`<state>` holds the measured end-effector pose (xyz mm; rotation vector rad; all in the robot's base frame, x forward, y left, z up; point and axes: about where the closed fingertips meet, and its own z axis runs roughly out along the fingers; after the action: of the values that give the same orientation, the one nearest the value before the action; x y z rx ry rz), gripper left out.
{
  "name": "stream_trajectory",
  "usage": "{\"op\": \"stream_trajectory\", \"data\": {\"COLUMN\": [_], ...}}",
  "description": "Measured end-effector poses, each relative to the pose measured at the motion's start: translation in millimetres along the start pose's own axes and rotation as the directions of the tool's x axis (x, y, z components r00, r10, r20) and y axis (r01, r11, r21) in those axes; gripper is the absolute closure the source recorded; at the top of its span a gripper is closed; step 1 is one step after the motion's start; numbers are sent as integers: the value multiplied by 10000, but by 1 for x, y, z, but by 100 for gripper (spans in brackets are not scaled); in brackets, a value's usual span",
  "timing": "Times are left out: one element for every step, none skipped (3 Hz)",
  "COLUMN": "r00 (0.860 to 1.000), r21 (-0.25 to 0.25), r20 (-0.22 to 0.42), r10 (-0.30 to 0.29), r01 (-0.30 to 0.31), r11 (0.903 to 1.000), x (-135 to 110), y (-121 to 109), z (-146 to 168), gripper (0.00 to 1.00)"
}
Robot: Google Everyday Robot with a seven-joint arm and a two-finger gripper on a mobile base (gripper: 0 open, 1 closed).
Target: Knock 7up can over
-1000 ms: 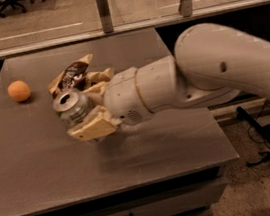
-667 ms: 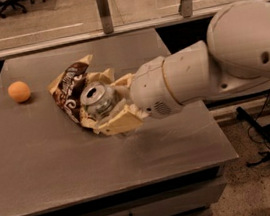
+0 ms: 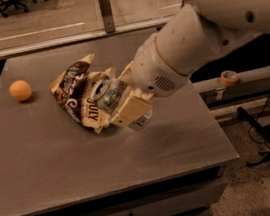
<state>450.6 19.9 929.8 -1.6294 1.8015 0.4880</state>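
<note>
The robot's gripper (image 3: pixel 116 98) sits at mid-table, just right of a crumpled brown-and-cream snack bag (image 3: pixel 75 96). Its two tan fingers (image 3: pixel 128 112) are closed narrowly on the 7up can (image 3: pixel 106 91), one on each side of it. Over the last second the arm has swung to the right across the grey table (image 3: pixel 82 163), carrying the can with it and leaving the bag in place, so the can now lies further from the orange ball (image 3: pixel 20 90), which stays well apart at the left. The can is tilted, its silver top turned up and leftward and its base poking out below the lower finger, clear of the bag's edge. It looks tipped off upright but is held rather than lying free, so the knock-over appears close to done, pending release.
</note>
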Motion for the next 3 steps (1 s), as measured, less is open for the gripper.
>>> {"op": "stream_trajectory", "data": {"r00": [9804,9302,8607], "r21": [-941,-1295,-1358], "r20": [-1697,-3131,-4347], "r10": [-1000,-1914,-2648], "r01": [849,1578,2280], "r11": [9919,9789,9641], "x": [-1,5,9], "y": [5,7,6], "z": [21,37,49], "gripper": [100,100,83]}}
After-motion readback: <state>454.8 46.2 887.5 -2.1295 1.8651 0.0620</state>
